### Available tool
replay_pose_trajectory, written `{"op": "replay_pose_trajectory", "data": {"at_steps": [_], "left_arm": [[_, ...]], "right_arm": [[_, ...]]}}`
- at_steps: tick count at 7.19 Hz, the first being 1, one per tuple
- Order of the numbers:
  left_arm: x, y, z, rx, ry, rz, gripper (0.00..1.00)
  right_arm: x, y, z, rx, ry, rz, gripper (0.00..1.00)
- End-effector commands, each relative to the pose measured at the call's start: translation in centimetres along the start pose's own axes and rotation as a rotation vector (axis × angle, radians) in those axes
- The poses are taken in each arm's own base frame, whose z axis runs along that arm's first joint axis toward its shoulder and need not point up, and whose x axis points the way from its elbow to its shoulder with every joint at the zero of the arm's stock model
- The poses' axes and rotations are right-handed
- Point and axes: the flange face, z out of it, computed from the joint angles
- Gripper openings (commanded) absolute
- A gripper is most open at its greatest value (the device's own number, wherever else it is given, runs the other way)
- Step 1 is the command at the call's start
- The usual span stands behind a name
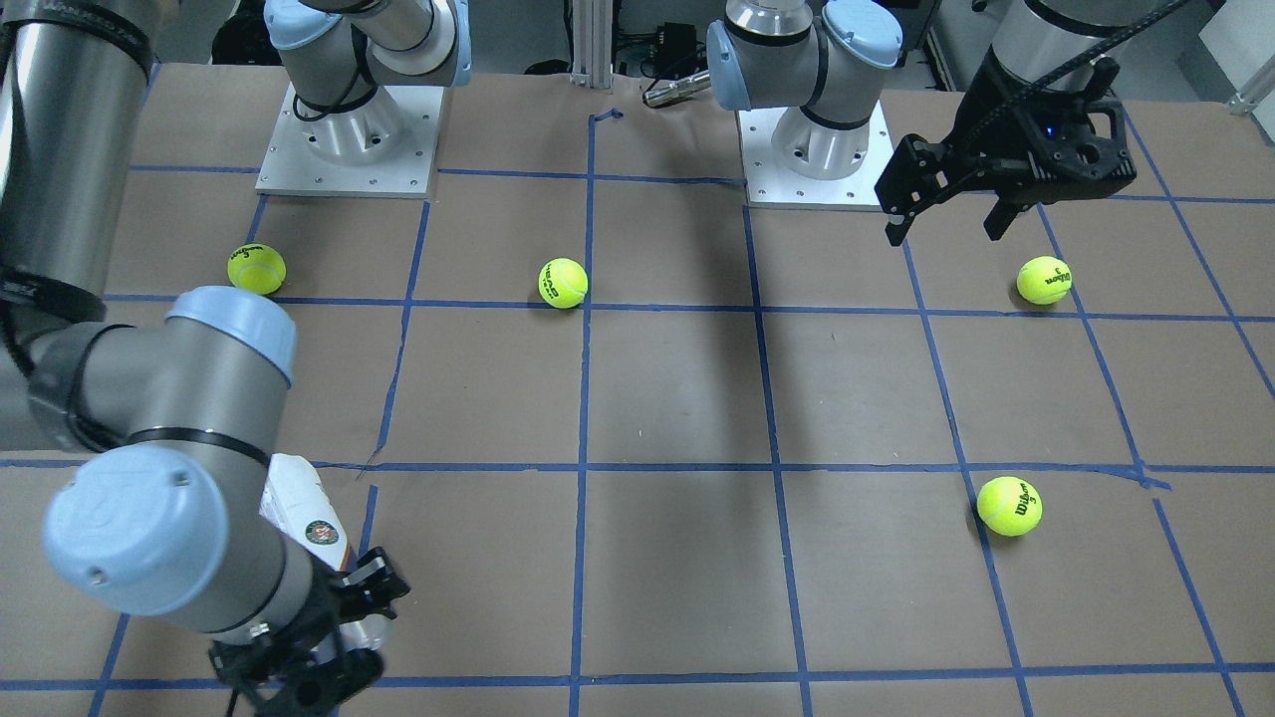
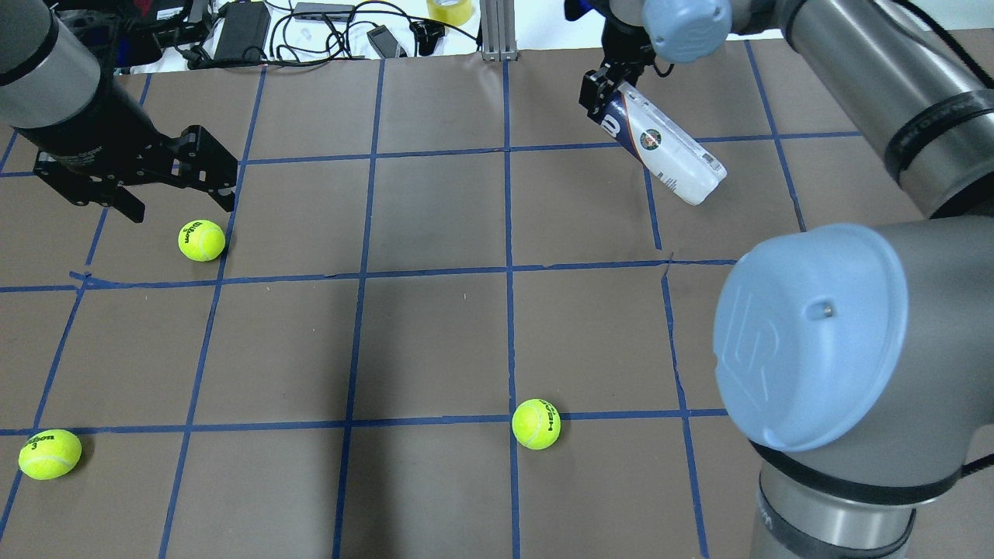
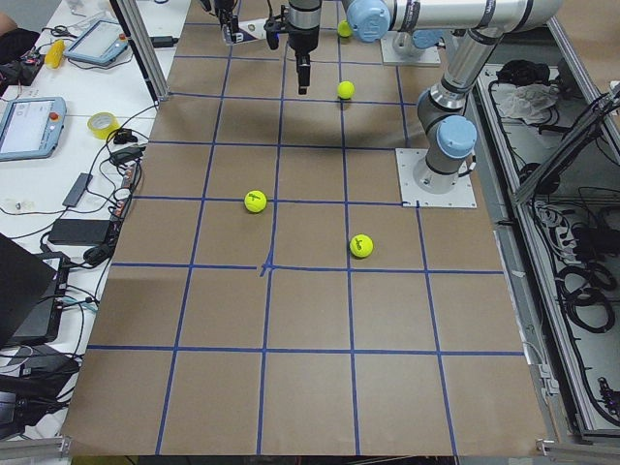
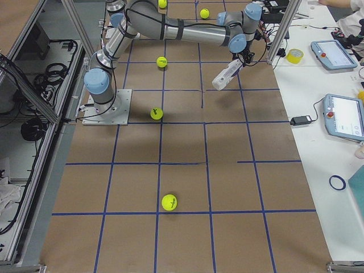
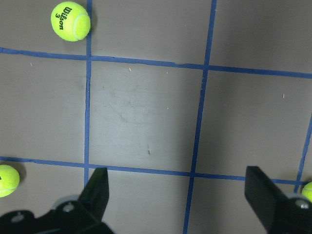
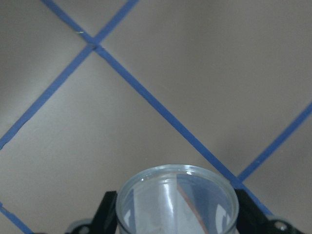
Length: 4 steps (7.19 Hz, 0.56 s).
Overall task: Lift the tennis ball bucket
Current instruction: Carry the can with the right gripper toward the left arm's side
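Observation:
The tennis ball bucket is a slim clear can with a white and navy label and a round emblem. My right gripper is shut on its far end at the table's far right. The can is held about level and apparently off the paper. It also shows in the front-facing view, the right side view and the right wrist view, seen end-on between the fingers. My left gripper is open and empty above the table's left, also in the left wrist view.
Several yellow-green tennis balls lie loose on the brown paper: one just below my left gripper, one at the near left, one near the middle front. Cables and tape lie beyond the far edge.

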Motion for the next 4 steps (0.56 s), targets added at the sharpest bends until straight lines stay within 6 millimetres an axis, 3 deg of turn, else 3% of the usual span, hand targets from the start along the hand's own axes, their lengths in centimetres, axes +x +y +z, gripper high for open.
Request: {"op": "replay_pose_trajectory", "data": {"at_steps": [1,2,3,4], "left_arm": [[0.0,0.0,0.0,0.000,-0.002,0.000,1.00],[0.0,0.0,0.0,0.000,-0.002,0.000,1.00],[0.0,0.0,0.0,0.000,-0.002,0.000,1.00],[0.0,0.0,0.0,0.000,-0.002,0.000,1.00]], "right_arm": [[-12.0,-7.6,1.2,0.045,0.022,-0.362,0.30],[-18.1,-10.3,0.7,0.071,0.051,-0.467,0.30],[-20.7,-11.4,1.8,0.087,0.050,-0.599,0.30],[-21.9,-11.2,4.3,0.063,0.027,-0.654,0.32]]}}
